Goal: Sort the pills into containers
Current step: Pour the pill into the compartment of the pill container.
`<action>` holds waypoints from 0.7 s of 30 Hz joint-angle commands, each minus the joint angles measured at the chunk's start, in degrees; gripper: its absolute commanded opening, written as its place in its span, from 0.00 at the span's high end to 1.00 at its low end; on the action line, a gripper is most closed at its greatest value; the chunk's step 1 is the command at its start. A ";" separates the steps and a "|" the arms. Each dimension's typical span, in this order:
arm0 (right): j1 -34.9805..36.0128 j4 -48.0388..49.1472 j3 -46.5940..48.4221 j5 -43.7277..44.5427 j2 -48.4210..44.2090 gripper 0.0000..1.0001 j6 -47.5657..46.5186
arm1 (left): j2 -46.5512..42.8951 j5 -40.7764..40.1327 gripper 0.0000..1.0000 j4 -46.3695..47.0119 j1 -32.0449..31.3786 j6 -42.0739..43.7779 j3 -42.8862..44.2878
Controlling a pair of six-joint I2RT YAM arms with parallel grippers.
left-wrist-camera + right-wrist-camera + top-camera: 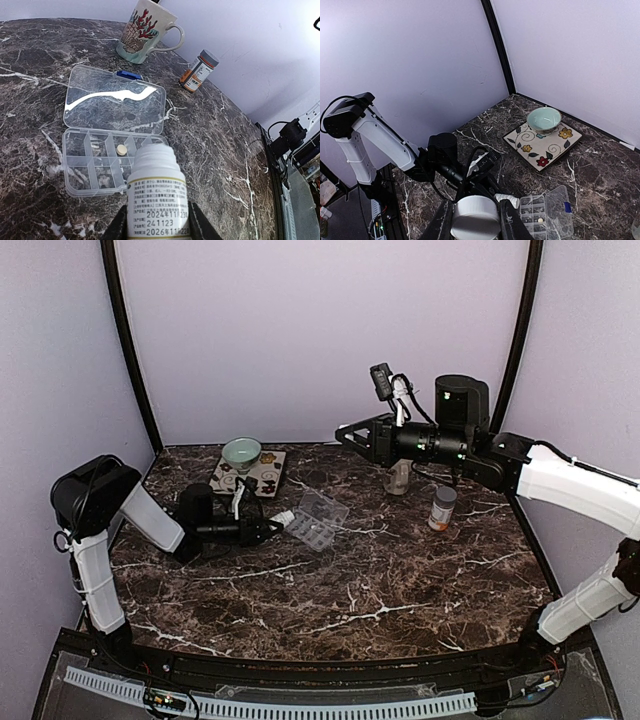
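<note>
- The left end effector [157, 227] is seen low over the worktop [400, 580]; its fingers are pressed against the sides of a small white bottle [157, 195]; the bottle is carried lying nearly level, with its narrow neck end pointed at the pill organizer [107, 162] and brought right up to the organizer's near edge.
- The pill organizer is found left of the worktop's middle, just beside the left end effector; its clear hinged lid [112, 100] is laid fully open and flat on the marble at the far side; a blue latch [129, 75] is seen at the lid's outer edge.
- Two rows of cells are shown in the organizer's base; one round pale pill [121, 149] is seen in a cell of the row next to the hinge; what lies in the other cells cannot be told through the clear plastic.
- The right end effector [476, 220] is raised high above the worktop, well apart from the organizer; a white round cap [475, 210] is pinched between its fingers.
- A mug [145, 30] with a coral pattern and an orange pill bottle [198, 71] are stood upright beyond the organizer, apart from each other.
- A pale green bowl [241, 451] is set on a flowered square plate [268, 477] at the far left of the worktop.
</note>
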 commanded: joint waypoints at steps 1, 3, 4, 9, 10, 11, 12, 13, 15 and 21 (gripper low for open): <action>-0.23 2.02 0.19 0.04 -0.45 0.98 -0.23 | 0.29 -0.62 1.00 -1.10 0.49 1.35 1.32; -0.25 2.22 0.14 -0.08 -0.36 0.98 -0.19 | 0.45 -0.78 1.00 -1.62 0.41 1.70 1.54; -0.23 2.31 0.14 -0.11 -0.28 0.98 -0.14 | 0.51 -0.93 1.00 -1.87 0.49 1.83 1.59; -0.28 2.40 0.23 -0.20 -0.03 0.98 -0.15 | 0.72 -1.50 1.00 -2.81 0.49 2.38 1.94; -0.29 2.35 0.23 -0.22 -0.01 0.98 -0.11 | 0.79 -1.53 1.00 -2.88 0.48 2.43 2.02; -0.23 2.41 0.31 -0.28 0.07 0.98 -0.10 | 0.86 -1.56 1.00 -3.03 0.49 2.50 2.08; -0.25 2.37 0.32 -0.29 0.08 0.98 -0.10 | 0.94 -1.54 1.00 -3.17 0.47 2.59 2.12; -0.29 2.38 0.32 -0.29 0.15 0.98 -0.14 | 0.99 -1.54 1.00 -3.19 0.48 2.59 2.12; -0.26 2.37 0.32 -0.38 0.10 0.98 -0.19 | 1.04 -1.53 1.00 -3.30 0.41 2.69 2.12; -0.30 2.29 0.32 -0.29 0.08 0.98 -0.23 | 1.26 -3.64 1.00 -4.46 0.41 3.02 2.79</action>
